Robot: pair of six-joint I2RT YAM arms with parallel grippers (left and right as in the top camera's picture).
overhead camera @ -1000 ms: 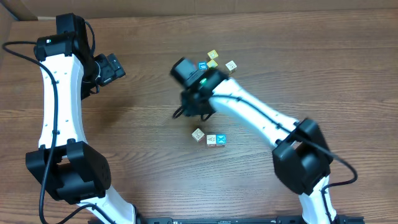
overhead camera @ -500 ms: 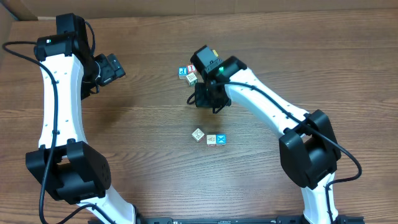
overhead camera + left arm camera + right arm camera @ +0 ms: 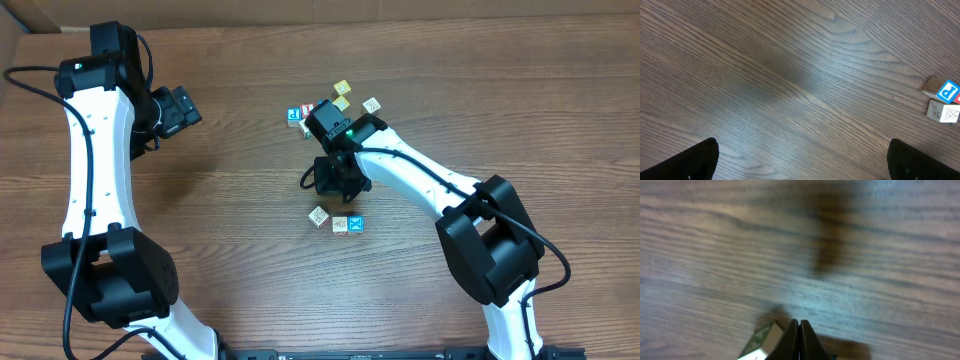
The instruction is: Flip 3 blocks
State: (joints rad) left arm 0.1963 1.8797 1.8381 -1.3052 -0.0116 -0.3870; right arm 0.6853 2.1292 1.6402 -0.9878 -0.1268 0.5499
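Right now, reading the right claw as clenched tight: tips pressed together, nothing pinched. Hovering over the counter just beyond the row of three blocks, with no contact visible from overhead.

Taking the row's long axis as left-right in the overhead view: left cream block at one end, middle cream block next, blue X block at the other end, the last two touching.

Closest to the tips: the left cream block, lying toward the robot's bases from the claw. Catching only one corner of it in the right wrist view, low and just left of the tips; cannot tell whether touching.

Left claw released, spread wide, well apart from the row, looking toward the blue P cube, not a target.

Judging the right arm as the one for the job. Likely needs to open before pinching, or else to nudge with shut tips.
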